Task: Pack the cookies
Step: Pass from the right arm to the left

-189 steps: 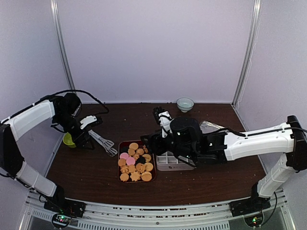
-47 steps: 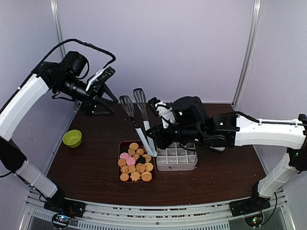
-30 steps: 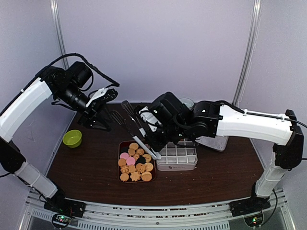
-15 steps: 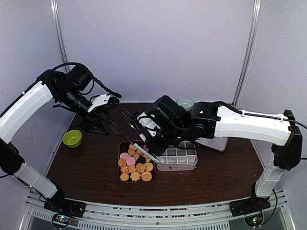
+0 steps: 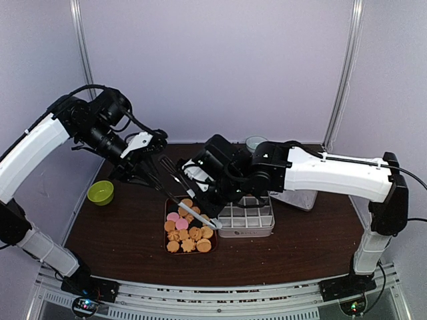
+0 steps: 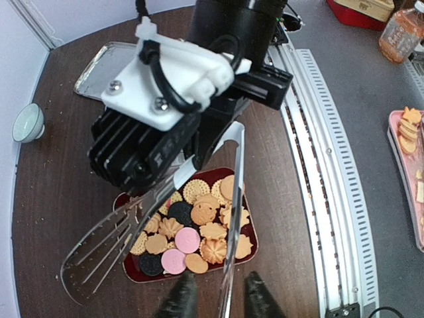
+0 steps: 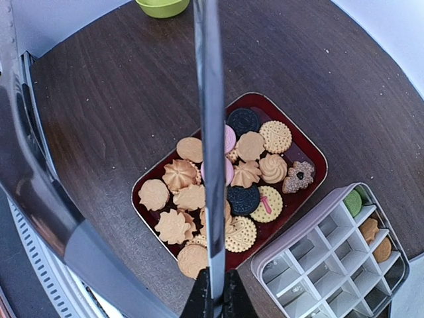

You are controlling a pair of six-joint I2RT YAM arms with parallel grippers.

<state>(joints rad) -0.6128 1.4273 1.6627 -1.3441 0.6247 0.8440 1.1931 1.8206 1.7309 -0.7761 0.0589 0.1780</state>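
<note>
- The right tool [image 7: 213,299] is pinching shut on one arm of the metal tongs [image 7: 211,132], holding them slanted above the bench.
- The cookies [image 7: 242,199] are lying on the red tray [image 7: 233,116], directly beneath the tongs. A few are already sitting in corner cells of the grid box [image 7: 301,228], just beside the tray.
- The tongs' long axis is running from low over the tray's box side up toward the left arm, slotted heads leading.
- The left tool [image 6: 218,301] is standing open and holding nothing. Its fingers are straddling the other tong arm, apparently without touching it.
- The right tool is hanging nearer the cookies, while the left is waiting at the head end, off the tray's far corner.
- Half a second ago the left tool was short of the heads, and now it is reaching around the arm. The tongs, upright earlier, are leaning lower.
</note>
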